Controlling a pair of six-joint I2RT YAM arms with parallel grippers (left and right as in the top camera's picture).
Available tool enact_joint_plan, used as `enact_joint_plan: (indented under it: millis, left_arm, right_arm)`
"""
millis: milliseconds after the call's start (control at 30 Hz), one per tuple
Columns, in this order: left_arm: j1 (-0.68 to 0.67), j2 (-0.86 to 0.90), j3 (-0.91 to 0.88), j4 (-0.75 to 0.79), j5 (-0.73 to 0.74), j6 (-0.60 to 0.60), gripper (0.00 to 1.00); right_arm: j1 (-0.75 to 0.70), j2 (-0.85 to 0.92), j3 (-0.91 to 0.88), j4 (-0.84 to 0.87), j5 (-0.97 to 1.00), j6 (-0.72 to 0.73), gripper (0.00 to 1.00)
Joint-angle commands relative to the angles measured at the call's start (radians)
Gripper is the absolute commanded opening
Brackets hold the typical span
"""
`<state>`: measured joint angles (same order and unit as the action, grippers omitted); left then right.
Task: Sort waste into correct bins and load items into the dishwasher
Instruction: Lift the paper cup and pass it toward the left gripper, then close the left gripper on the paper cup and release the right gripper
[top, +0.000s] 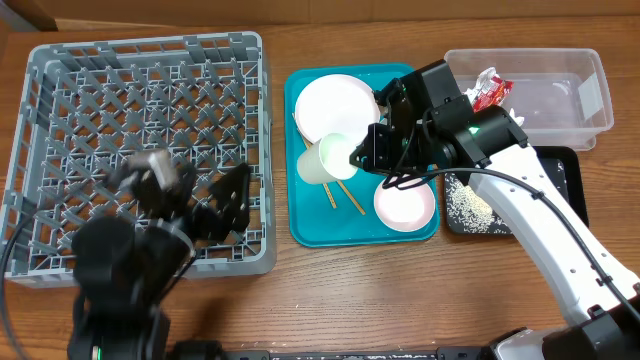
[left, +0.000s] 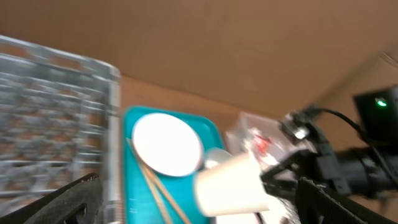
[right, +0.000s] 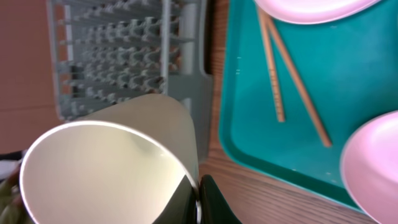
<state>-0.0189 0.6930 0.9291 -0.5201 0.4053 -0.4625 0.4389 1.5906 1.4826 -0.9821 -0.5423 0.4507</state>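
White cup pinched at rim by right hand, lifted over teal tray, middle of frame. Left hand wide, holding nothing, low over grey rack at left. Rack has no dishes yet. Done: red wrapper in clear tub, rice in black tray. Left: one plate, two bowls, two chopsticks, one cup.

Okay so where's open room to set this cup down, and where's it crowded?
The grey dish rack holds no dishes; its grid floor is bare apart from the left gripper hanging over its near right corner. The teal tray is crowded with plate, bowls and chopsticks.
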Motion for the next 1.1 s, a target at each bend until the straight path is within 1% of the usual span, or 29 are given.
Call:
enact_joint_plan:
  millis: [0, 100, 167, 333, 400, 467, 500, 633, 700, 833, 967, 1067]
  left_arm:
    - [0.006, 0.099, 0.031, 0.013, 0.192, -0.021, 1.00]
    - [0.006, 0.180, 0.031, 0.008, 0.255, -0.111, 1.00]
    - [0.006, 0.231, 0.031, 0.023, 0.338, -0.208, 1.00]
    - [0.006, 0.333, 0.031, 0.119, 0.468, -0.340, 1.00]
    - [0.006, 0.362, 0.031, 0.161, 0.515, -0.418, 1.00]
    - [0.006, 0.388, 0.031, 0.243, 0.594, -0.467, 1.00]
    - [0.006, 0.404, 0.031, 0.309, 0.657, -0.491, 1.00]
    - [0.006, 0.466, 0.031, 0.496, 0.848, -0.596, 1.00]
    - [0.006, 0.499, 0.031, 0.532, 0.920, -0.618, 1.00]
    - [0.006, 0.557, 0.031, 0.532, 1.009, -0.616, 1.00]
    - [0.006, 0.589, 0.031, 0.539, 1.017, -0.643, 1.00]
    - [0.006, 0.587, 0.031, 0.597, 1.027, -0.673, 1.00]
  right_arm:
    - [-0.043, -0.029, 0.018, 0.031, -0.160, -0.037, 0.04]
    - [-0.103, -0.033, 0.018, 0.060, -0.293, -0.065, 0.04]
    - [-0.148, -0.033, 0.018, 0.076, -0.367, -0.068, 0.04]
    - [-0.244, -0.033, 0.018, 0.117, -0.520, -0.089, 0.04]
    - [-0.266, -0.033, 0.016, 0.141, -0.555, -0.089, 0.04]
    - [-0.274, -0.032, 0.016, 0.171, -0.574, -0.083, 0.04]
    - [-0.275, -0.031, 0.016, 0.196, -0.590, -0.072, 0.04]
    - [-0.260, -0.029, 0.016, 0.289, -0.642, -0.013, 0.04]
    - [-0.248, -0.029, 0.016, 0.341, -0.650, 0.024, 0.04]
    - [-0.211, -0.029, 0.016, 0.457, -0.665, 0.104, 0.04]
    - [-0.163, -0.025, 0.016, 0.495, -0.653, 0.126, 0.04]
    - [-0.137, -0.013, 0.014, 0.476, -0.605, 0.126, 0.04]
